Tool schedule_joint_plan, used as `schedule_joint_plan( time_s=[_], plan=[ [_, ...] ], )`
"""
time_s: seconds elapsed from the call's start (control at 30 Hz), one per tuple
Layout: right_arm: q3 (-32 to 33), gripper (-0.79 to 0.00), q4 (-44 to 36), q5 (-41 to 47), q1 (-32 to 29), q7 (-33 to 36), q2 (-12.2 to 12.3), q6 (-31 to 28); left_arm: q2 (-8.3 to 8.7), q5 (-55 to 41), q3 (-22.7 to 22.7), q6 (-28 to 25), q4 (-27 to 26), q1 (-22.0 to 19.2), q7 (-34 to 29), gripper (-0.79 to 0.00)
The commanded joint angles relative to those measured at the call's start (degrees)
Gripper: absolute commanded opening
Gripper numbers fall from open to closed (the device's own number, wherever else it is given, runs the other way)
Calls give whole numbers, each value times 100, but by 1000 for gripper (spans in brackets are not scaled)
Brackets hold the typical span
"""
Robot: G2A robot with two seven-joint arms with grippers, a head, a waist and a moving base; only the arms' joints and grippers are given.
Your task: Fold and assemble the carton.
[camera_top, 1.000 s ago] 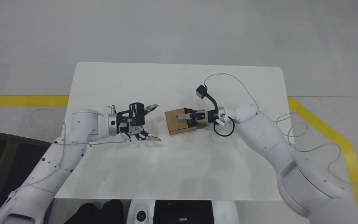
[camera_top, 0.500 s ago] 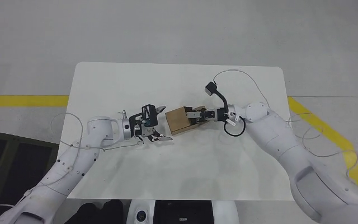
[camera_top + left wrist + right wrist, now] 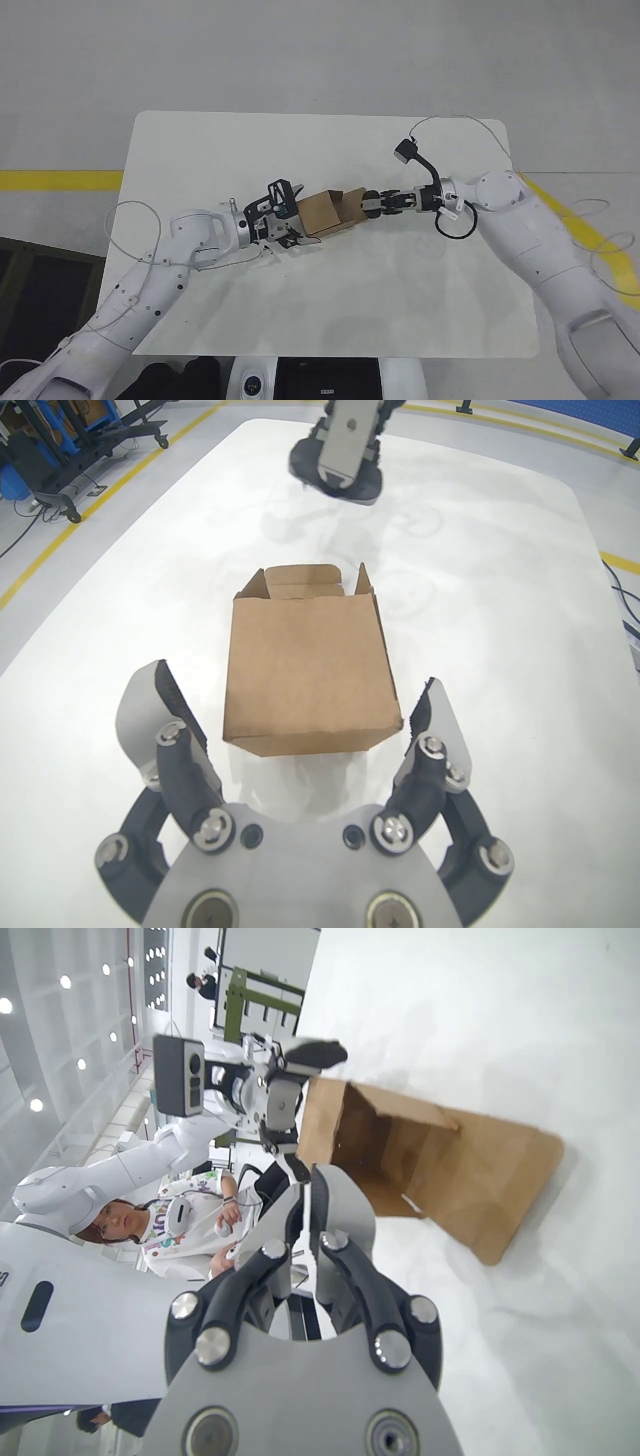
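A brown carton (image 3: 328, 211) lies on its side in the middle of the white table (image 3: 200, 150). Its open end with loose flaps (image 3: 390, 1148) faces my right gripper. The closed end (image 3: 310, 670) faces my left gripper. My left gripper (image 3: 290, 218) (image 3: 295, 677) is open, its fingers (image 3: 165, 700) straddling the closed end with a small gap on each side. My right gripper (image 3: 368, 203) (image 3: 309, 1175) is shut with nothing in it, a short way off the open end. In the left wrist view the right gripper (image 3: 345, 445) hangs beyond the carton.
Bare tabletop (image 3: 500, 600) surrounds the carton on all sides. A thin cable (image 3: 450, 125) loops above the right wrist near the table's far right corner. Yellow floor tape (image 3: 60, 180) runs past the table's sides.
My left arm has moved right until its open fingers flank the carton's closed end. The right gripper has drawn back out of the open end. The carton turned slightly.
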Motion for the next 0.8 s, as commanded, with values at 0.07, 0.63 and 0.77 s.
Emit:
schedule_joint_plan(
  time_s=[0.07, 0.63, 0.77],
  plan=[
    [76, -785, -297, -48, -272, 222, 110, 223, -16, 18, -21, -33, 14, 11, -32, 0],
    [-248, -785, 97, -820, -138, -535, -239, 165, -93, 88, -98, -206, 171, -26, 11, 0],
    [-384, -785, 341, -764, 0, -449, -395, 4, -104, 88, -109, -378, 250, -41, 50, 0]
  ],
)
